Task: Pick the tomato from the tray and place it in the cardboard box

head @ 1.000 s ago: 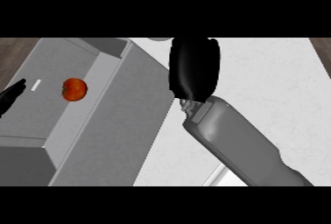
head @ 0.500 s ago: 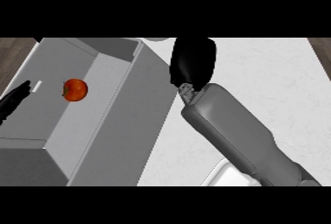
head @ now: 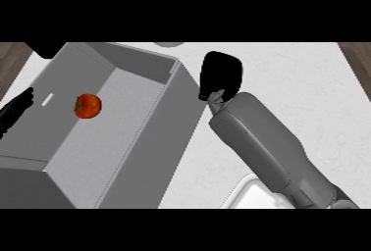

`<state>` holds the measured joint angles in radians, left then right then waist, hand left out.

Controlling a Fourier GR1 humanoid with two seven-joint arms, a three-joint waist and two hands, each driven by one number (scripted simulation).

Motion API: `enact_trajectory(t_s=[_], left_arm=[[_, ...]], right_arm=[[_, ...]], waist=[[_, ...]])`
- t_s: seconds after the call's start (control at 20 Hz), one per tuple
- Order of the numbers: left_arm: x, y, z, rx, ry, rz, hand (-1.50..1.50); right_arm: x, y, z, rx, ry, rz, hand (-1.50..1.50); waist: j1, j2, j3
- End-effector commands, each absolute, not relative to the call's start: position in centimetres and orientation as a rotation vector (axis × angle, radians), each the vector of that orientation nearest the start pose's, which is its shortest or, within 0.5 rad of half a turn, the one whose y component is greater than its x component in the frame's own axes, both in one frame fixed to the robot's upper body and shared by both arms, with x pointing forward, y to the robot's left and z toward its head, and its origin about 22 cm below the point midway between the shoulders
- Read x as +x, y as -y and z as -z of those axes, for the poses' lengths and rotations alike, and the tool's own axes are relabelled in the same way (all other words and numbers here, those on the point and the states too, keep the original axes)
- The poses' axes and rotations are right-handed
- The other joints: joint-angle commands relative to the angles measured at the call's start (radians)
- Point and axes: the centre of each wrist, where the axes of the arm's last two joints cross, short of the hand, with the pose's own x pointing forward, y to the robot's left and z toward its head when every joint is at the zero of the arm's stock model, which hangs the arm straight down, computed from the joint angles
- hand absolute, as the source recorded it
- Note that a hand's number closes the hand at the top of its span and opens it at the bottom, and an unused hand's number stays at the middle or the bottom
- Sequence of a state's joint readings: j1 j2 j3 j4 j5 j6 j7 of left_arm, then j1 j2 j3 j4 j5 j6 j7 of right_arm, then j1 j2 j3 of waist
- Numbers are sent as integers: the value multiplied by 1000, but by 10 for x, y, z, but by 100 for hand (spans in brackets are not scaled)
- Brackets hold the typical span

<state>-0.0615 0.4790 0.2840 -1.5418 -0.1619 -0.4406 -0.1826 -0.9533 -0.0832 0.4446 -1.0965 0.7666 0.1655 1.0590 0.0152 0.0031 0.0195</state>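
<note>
A large grey open-topped cardboard box (head: 156, 142) is filling the left half of the frame, sitting on a pale, marbled white table (head: 290, 83). Inside it, toward the upper left of the frame, a small round red-orange tomato (head: 88, 106) is lying on the box floor, beside a short white mark (head: 47, 99) and up against the left wall. Nothing else is touching the tomato. The robot's right hand (head: 221, 74), black and blunt-looking from this angle, is showing just right of the box's upper right corner, above centre frame, at the end of a thick grey forearm (head: 264, 142) that is slanting up from the lower right. It is holding nothing that can be seen, and whether its fingers are spread or pressed together cannot be told, because only the back of the hand is facing the viewer. The robot's left hand (head: 14, 115) is resting at the far left edge, outside the box wall, its dark fingers straight and lying close together, gripping nothing. At the bottom edge, right of centre, the rounded corner of a white tray (head: 250, 193) is peeking out beneath the forearm. Judging by this layout, the placing looks done: the tomato is already in the box, and little seems to be left but drawing the right arm clear.
</note>
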Motion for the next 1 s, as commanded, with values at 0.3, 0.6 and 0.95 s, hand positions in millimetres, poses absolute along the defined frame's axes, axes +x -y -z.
enact_trajectory(t_s=[0.3, 0.6, 0.95], left_arm=[[272, -322, -64, 97, 1751, 552, 0], [260, -358, -68, 150, 1748, 544, 0], [264, -316, -66, 105, 1740, 522, 0]], right_arm=[[338, 4, -171, -719, 1269, -951, -150], [344, 41, -225, -489, 1598, -314, -150], [340, 72, -188, -418, 1593, 63, -150]], waist=[[-20, 1, -18], [-57, 8, -13], [-46, 1, -16]])
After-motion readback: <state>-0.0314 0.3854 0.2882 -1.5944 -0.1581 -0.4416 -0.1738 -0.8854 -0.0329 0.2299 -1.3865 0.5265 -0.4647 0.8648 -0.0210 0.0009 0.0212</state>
